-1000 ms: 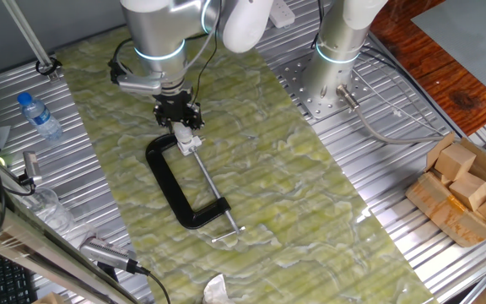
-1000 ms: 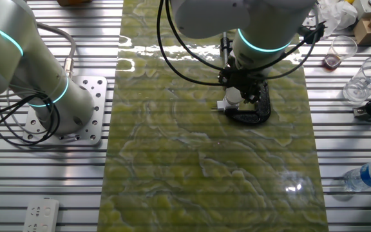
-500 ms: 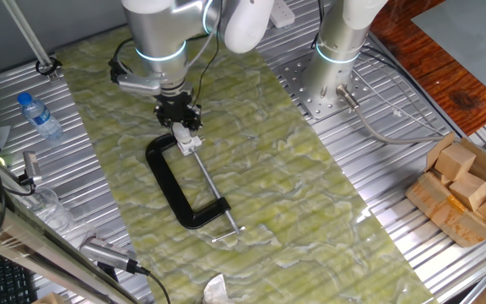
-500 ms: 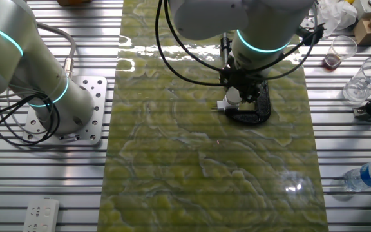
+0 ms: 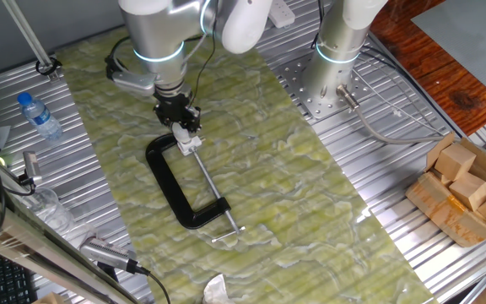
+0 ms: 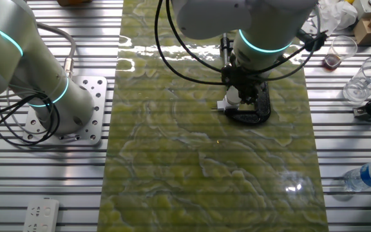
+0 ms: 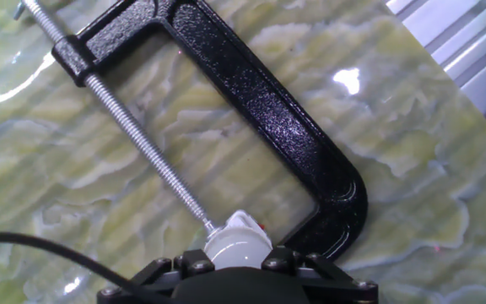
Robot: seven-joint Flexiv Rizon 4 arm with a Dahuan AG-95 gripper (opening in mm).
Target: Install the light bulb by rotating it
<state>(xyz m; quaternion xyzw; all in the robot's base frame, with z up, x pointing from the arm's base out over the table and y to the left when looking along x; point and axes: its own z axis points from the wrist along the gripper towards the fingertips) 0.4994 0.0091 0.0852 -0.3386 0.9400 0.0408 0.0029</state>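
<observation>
One fixed view: gripper (image 5: pixel 182 119) over the light bulb (image 5: pixel 181 133) at the clamp (image 5: pixel 175 184) screw's tip; wrist turned since a second ago — rotation likely underway. Box (image 5: pixel 442 211) holds wooden blocks (image 5: pixel 469 182)

Other fixed view: cup (image 6: pixel 342 52) holds dark liquid

Hand view: fingers pinch the bulb (image 7: pixel 236 245) — between screw and clamp jaw

I see the light bulb (image 7: pixel 236 242), small, white and rounded, at the tip of the clamp's (image 7: pixel 268 110) long steel screw, inside the black frame's curved corner.
</observation>
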